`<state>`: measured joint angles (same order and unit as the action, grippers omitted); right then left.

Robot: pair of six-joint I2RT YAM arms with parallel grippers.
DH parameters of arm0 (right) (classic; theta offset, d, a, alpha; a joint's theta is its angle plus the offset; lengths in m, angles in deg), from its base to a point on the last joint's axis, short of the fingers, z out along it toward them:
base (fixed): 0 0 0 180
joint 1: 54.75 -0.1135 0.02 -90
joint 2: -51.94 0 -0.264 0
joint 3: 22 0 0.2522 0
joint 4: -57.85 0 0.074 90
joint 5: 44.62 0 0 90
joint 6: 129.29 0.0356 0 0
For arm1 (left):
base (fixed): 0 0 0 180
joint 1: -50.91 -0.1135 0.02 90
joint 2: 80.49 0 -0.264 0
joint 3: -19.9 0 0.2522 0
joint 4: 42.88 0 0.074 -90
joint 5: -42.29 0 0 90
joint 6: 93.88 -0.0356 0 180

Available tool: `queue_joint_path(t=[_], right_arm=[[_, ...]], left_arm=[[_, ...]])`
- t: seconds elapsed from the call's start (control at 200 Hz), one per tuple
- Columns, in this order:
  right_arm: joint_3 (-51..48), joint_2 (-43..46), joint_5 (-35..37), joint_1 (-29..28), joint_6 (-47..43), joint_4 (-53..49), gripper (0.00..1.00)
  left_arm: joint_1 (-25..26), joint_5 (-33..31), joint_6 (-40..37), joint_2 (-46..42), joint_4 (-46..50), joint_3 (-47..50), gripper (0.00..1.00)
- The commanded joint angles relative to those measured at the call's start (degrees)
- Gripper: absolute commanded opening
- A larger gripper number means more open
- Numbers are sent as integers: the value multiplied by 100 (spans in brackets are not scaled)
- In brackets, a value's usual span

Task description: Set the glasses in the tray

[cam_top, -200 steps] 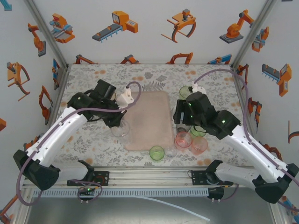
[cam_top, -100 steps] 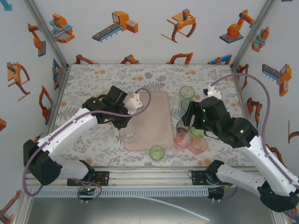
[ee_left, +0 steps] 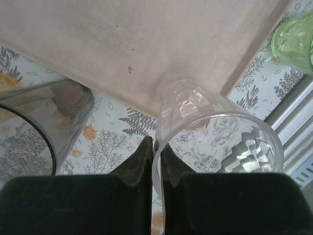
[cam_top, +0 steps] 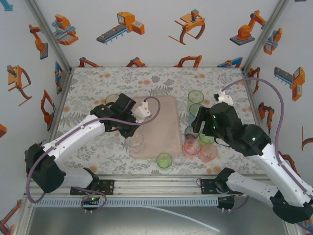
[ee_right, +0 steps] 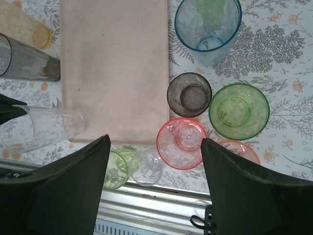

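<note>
The pale pink tray lies mid-table with no tumbler standing on it. My left gripper is shut on the rim of a clear tumbler, which hangs over the tray's near-left edge. My right gripper is open and hovers above a cluster right of the tray: a pink tumbler, a smoky one, a green one, an orange one and a blue one. A small green tumbler and a small clear one stand off the tray's near edge.
A tall smoky grey tumbler stands left of the tray, close to my left fingers. A tall green tumbler stands behind the blue one. The metal rail runs along the near table edge. Patterned walls close in the sides.
My left gripper has carried the clear tumbler to the right, up to the tray's near-left edge. My right arm drew back to the right earlier and has since held almost still.
</note>
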<state>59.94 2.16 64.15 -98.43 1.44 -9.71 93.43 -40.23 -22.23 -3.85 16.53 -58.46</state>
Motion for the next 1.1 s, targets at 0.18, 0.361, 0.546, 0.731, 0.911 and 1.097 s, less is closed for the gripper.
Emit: queue_joint_path(t=[0.18, 0.361, 0.546, 0.731, 0.911, 1.097], right_arm=[[-183, 25, 167, 18, 67, -79, 69], [-226, 26, 181, 20, 58, -52, 70], [-315, 45, 190, 18, 55, -4, 70], [-381, 36, 190, 21, 53, 27, 71], [-382, 15, 225, 18, 40, 34, 72], [-392, 11, 243, 26, 23, 37, 72]], left_arm=[[81, 67, 86, 112, -67, 79, 5], [90, 34, 55, 165, -100, 150, 7], [100, -8, 55, 191, -126, 166, 11], [102, -13, 61, 151, -117, 176, 21], [104, -66, 24, 64, -82, 176, 32], [100, -99, -1, 48, -39, 149, 43]])
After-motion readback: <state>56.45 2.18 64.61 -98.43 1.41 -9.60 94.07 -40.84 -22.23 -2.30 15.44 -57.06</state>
